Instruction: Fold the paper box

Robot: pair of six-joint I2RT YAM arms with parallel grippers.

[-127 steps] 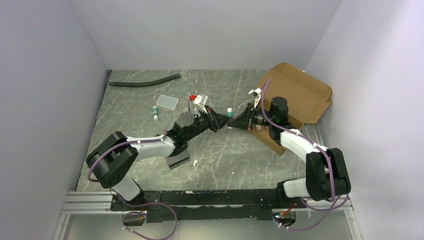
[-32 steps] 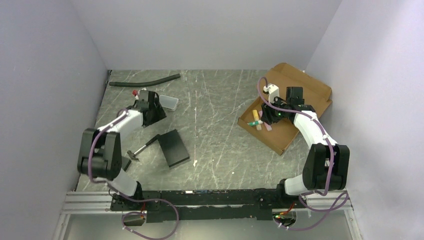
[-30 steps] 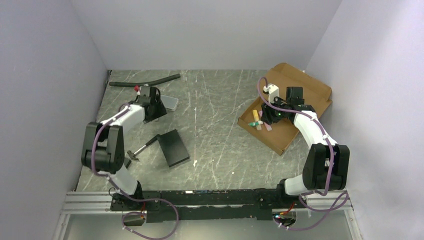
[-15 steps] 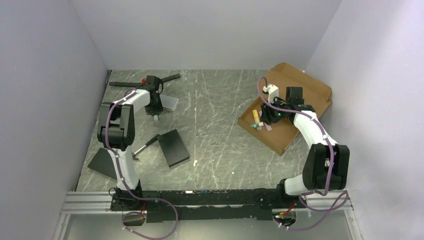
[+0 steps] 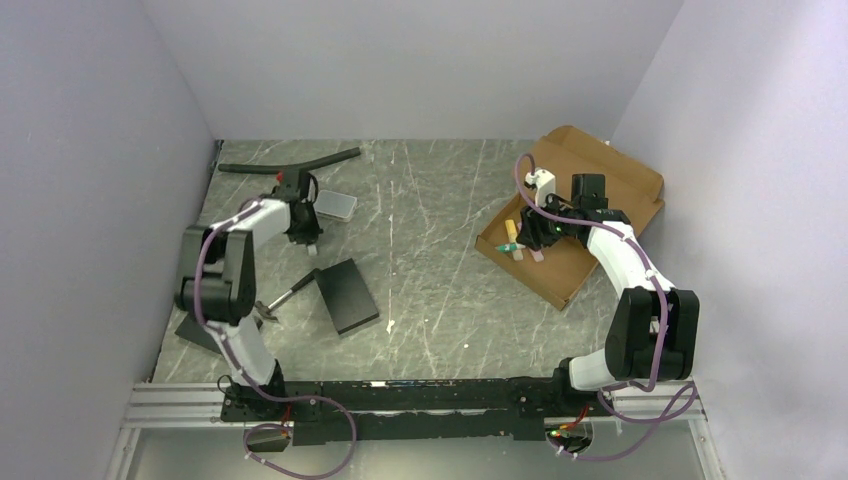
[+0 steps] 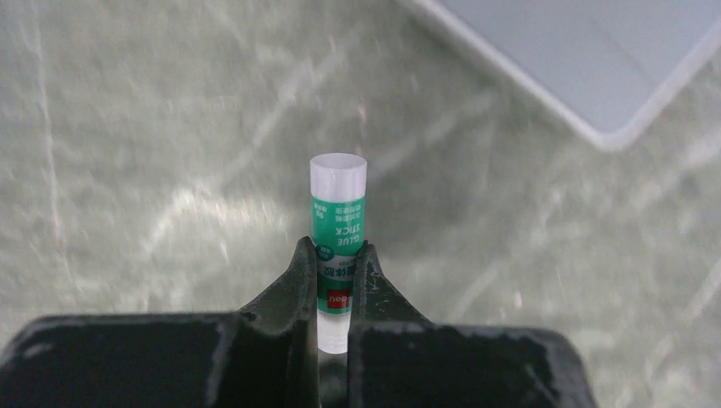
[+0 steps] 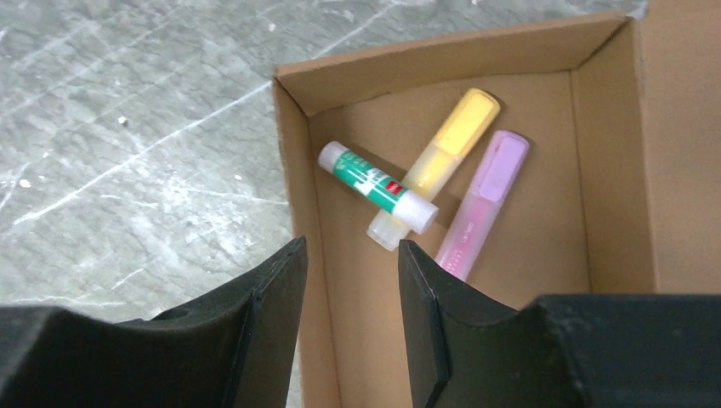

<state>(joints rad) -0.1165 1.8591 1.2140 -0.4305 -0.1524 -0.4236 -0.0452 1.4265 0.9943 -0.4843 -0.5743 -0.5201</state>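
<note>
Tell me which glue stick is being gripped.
The glue stick pinched in the left gripper, over the table; the other glue stick lies loose inside the paper box.

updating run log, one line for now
left end effector: shut on green-and-white glue stick | right end effector: open over brown cardboard paper box | box lid: open

The top camera is looking down from above and behind the arm bases, taking in the whole grey marbled table [image 5: 430, 270]. The left wrist camera is facing down very near a green-and-white glue stick [image 6: 338, 229]. The right wrist camera is looking closely into the brown cardboard paper box [image 7: 536, 246], which the top view is also showing.
</note>
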